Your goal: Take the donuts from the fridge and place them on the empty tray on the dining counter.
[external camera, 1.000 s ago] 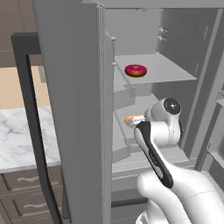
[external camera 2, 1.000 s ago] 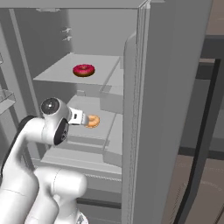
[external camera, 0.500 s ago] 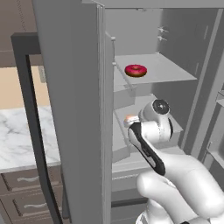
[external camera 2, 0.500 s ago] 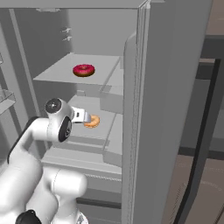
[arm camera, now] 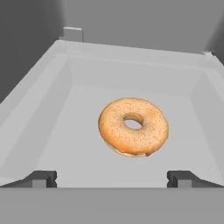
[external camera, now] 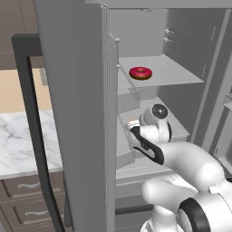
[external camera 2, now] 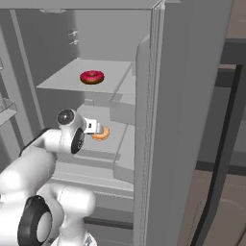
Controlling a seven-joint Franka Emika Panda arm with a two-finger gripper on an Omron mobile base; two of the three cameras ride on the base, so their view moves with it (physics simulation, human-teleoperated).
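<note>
Fridge [external camera: 77, 90] stood open, tool [arm camera: 112, 178] reaching into it at mid-shelf [arm camera: 57, 131] level. Vs a sec ago the arm had pushed further in & dropped a bit: the tool was now just short of the orange donut [arm camera: 133, 127], which sat ahead, right of the middle btwn the tips in the hand view, not touching. Means approach is about done; grasp looks like the next step, nothing carried yet, so tray end of the job hasn't started.

Tool was spread wide, released, holding nothing.

Pink donut [external camera: 140, 72] sat on the shelf above the tool, well apart, untouched.

Orange donut lay flat, hole facing up. Being a ring it had no real long axis; in the hand view it read slightly wider across the tool's opening line than along the reach.
</note>
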